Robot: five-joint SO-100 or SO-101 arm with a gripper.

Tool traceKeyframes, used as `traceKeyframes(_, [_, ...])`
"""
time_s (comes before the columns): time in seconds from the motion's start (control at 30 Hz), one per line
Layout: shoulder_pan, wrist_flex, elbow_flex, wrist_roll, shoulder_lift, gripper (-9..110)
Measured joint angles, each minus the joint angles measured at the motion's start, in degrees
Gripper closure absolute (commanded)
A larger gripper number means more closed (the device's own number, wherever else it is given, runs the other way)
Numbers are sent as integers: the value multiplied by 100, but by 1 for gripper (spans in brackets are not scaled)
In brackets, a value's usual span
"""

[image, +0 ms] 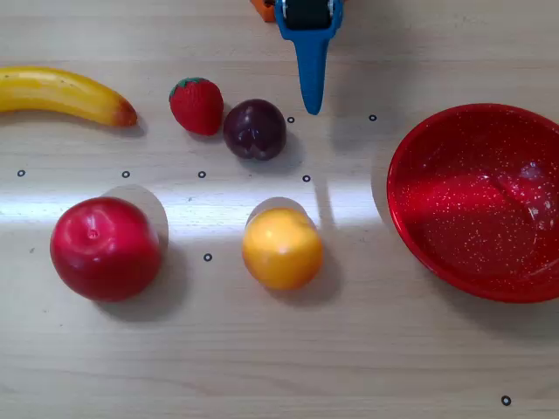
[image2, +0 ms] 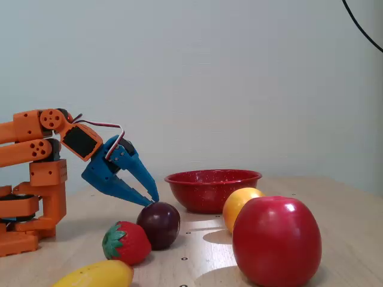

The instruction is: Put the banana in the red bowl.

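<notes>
The banana (image: 61, 94) is long and yellow with an orange-brown tip. It lies at the far left of the wooden table in the overhead view, and only its end shows at the bottom of the fixed view (image2: 96, 276). The glossy red bowl (image: 476, 201) stands empty at the right edge, and at the back centre in the fixed view (image2: 212, 188). My blue gripper (image: 311, 105) reaches in from the top centre, shut and empty. In the fixed view it (image2: 153, 200) hovers just above a dark plum, far from the banana.
A strawberry (image: 197, 106) and a dark plum (image: 254, 129) lie between the gripper and the banana. A big red apple (image: 105, 248) and a round orange fruit (image: 281, 249) sit nearer the front. The orange arm base (image2: 30, 197) stands at the left of the fixed view.
</notes>
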Motion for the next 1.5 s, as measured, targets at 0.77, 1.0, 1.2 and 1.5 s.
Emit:
traceKeyframes(0.77, [0,466,-229,290,-105,101])
traceKeyframes(1.0, [-158,853,-703,677,-940,101])
traceKeyframes(1.2, [-123,1521,-2039,914,-1802,101])
traceKeyframes(1.5, [-439,2769,-4386,1169,-3472,101])
